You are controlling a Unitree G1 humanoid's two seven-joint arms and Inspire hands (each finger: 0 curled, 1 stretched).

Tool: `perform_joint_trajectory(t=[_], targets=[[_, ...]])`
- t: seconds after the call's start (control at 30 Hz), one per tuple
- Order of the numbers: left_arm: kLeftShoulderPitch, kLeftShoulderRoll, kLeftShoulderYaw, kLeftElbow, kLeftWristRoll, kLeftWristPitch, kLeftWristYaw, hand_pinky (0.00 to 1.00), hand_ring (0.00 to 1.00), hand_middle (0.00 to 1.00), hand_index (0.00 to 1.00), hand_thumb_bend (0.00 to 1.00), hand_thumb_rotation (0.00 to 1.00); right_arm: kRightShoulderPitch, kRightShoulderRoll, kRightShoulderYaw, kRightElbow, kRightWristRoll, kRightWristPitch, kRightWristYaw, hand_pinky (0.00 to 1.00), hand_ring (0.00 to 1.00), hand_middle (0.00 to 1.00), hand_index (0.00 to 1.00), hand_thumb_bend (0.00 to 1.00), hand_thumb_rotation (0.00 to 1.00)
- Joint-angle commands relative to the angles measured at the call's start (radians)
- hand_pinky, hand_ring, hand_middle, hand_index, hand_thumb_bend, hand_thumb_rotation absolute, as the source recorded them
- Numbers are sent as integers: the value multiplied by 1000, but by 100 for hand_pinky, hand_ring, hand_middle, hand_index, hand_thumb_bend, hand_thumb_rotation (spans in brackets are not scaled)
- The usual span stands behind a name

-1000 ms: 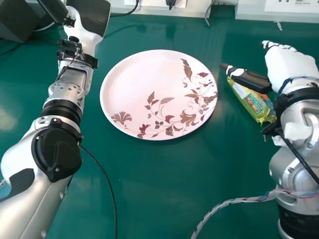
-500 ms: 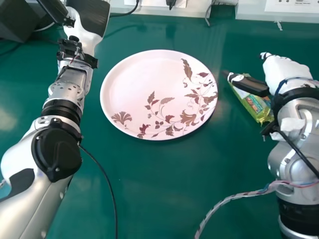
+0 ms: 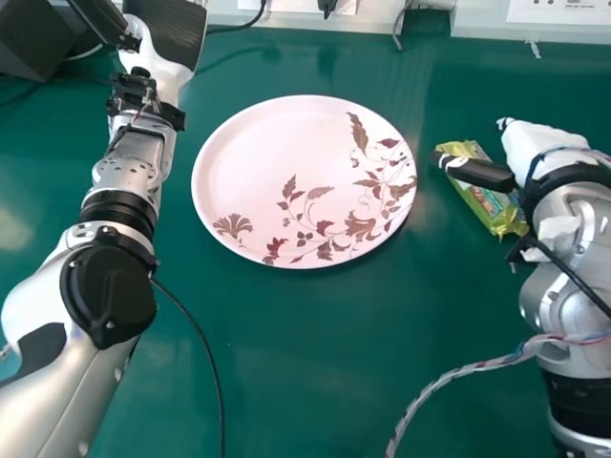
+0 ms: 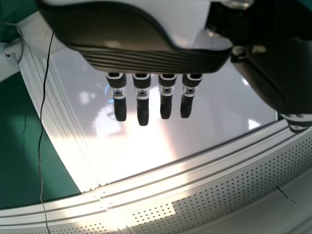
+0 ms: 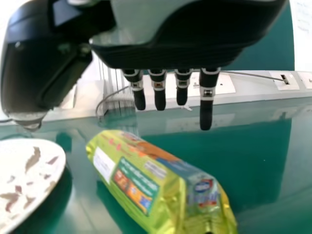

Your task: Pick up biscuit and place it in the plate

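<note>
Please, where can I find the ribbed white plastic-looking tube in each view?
Head view: the ribbed white tube is at the top edge, right of centre, beyond the pink floral plate.
Left wrist view: apparently the same tube, beside a thin grey cable.
Right wrist view: beyond the shiny yellow-green biscuit packet.
Shared landmark: the flat green tabletop.

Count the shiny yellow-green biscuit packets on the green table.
1: the packet lies right of the round, pink plate, partly hidden in the head view by the black and white right hand. Others may be hidden.
</note>
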Motion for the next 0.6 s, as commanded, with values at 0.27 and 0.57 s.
perform_joint_trajectory(t=[0.27,0.57], targets=[[3,-2,1,-15,-5,-6,-10,90,90,97,95,100,39,16,-47,38,5,21,-12,34,72,92,100,100,93,71],[0,-5,9,-15,-13,-6,4,91,90,97,94,100,40,28,-83,72,9,41,-50,42,74,92,100,100,93,71]])
